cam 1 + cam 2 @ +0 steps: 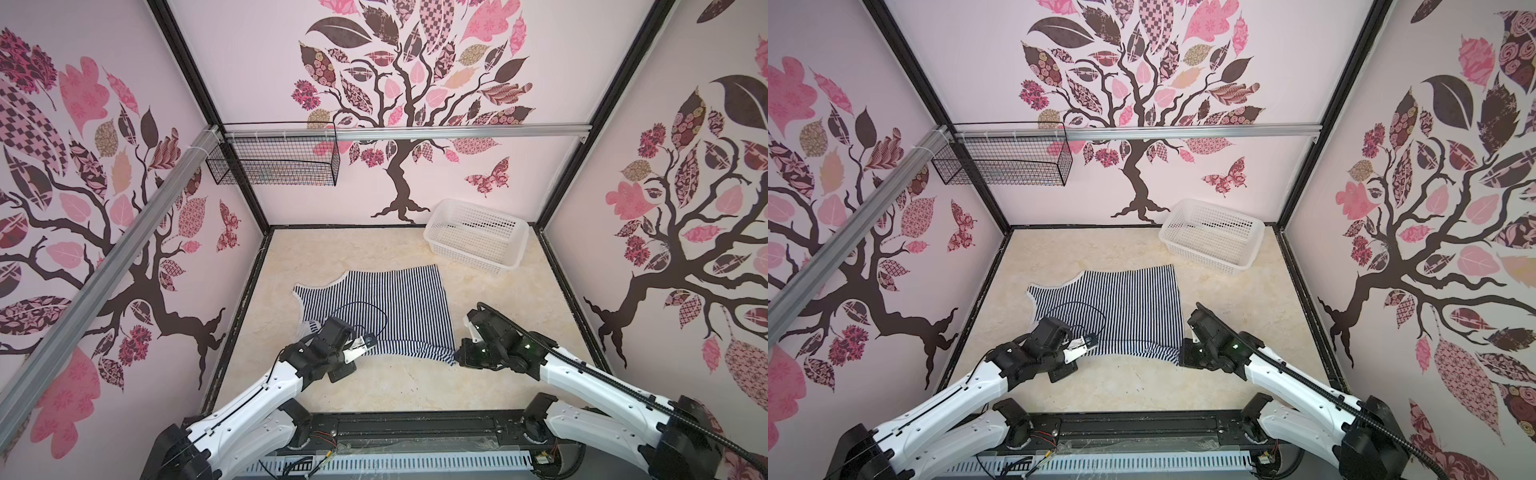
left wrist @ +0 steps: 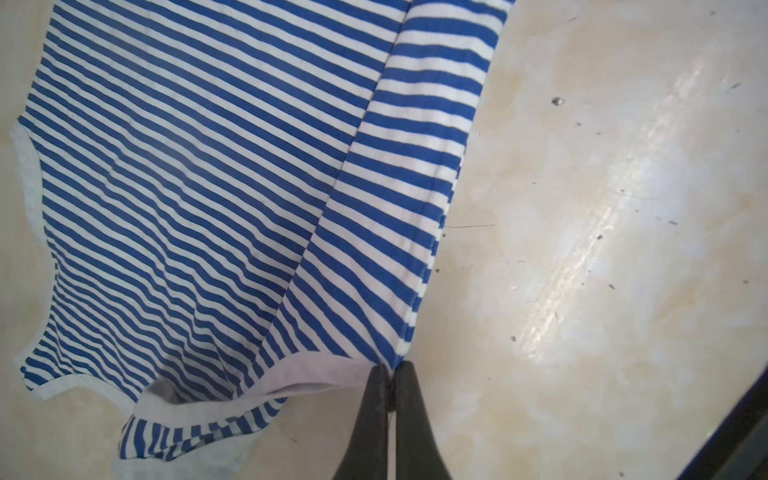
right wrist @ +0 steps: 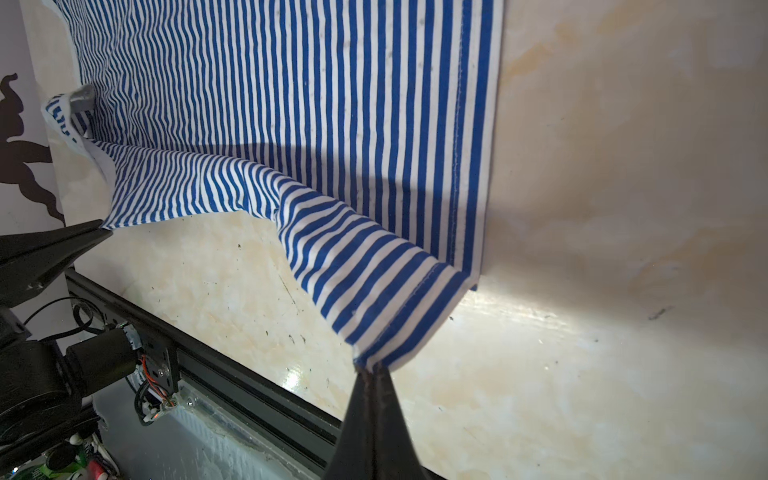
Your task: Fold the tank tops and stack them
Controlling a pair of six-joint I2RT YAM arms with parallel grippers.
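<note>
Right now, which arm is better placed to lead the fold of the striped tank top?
Right, probably. The right gripper is shut on the hem corner of the striped tank top, lifted cleanly. The left gripper is also shut on it, at the white armhole edge, but the strap beside it lies bunched.

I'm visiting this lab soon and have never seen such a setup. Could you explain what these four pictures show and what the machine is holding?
You see two white robot arms mounted at the near edge of a table. The two wide pictures come from one camera head overhead, looking down on the whole booth. The two close pictures come from a small camera on each arm's wrist. A blue-and-white striped tank top lies spread on the table. The left end effector is shut on its edge by the white-trimmed armhole. The right end effector is shut on a hem corner, lifted slightly. A white basket sits at the far right, and a wire basket hangs on the back wall.
</note>
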